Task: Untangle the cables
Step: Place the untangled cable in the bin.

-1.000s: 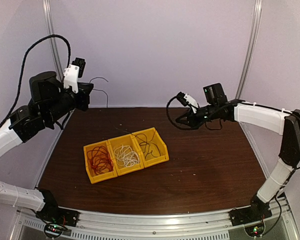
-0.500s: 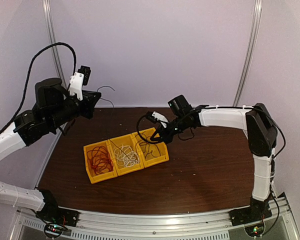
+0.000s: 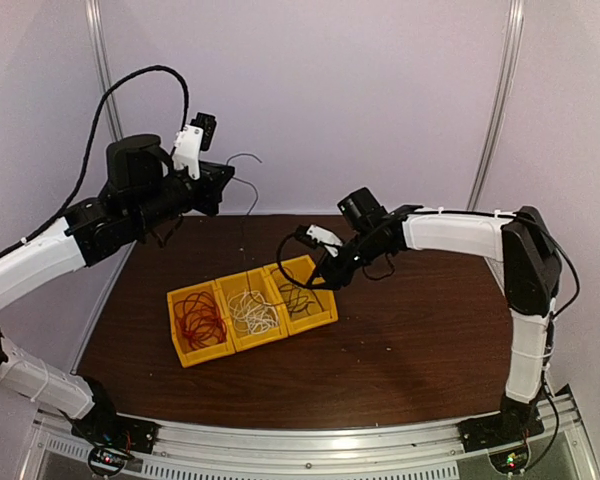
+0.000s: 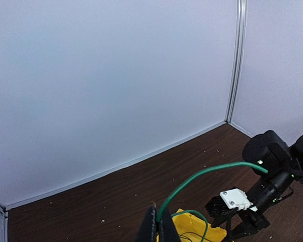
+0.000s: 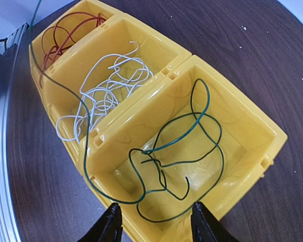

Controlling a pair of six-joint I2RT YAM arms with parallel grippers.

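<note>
A yellow three-compartment bin [image 3: 280,337] holds red cables [image 3: 200,318] on the left, white cables [image 3: 252,312] in the middle and dark green cables [image 3: 300,298] on the right. My left gripper [image 3: 225,182] is high above the table's back left. It is shut on a thin green cable [image 4: 202,174] that arcs to the right. My right gripper [image 5: 154,224] is open and empty just above the right compartment and its dark green cables [image 5: 192,126]. One green strand [image 5: 55,85] runs over the bin's wall [image 5: 156,83] and up out of view.
The bin stands on a dark brown table [image 3: 410,340] closed in by pale walls with metal posts [image 3: 495,110]. The white cables [image 5: 106,91] and red cables [image 5: 65,30] lie in their own compartments. The right arm [image 4: 267,156] shows in the left wrist view beyond the bin [image 4: 192,229].
My right gripper swung left from the back right, came over the right compartment and now stands open. My left arm moved right, still holding its cable.
</note>
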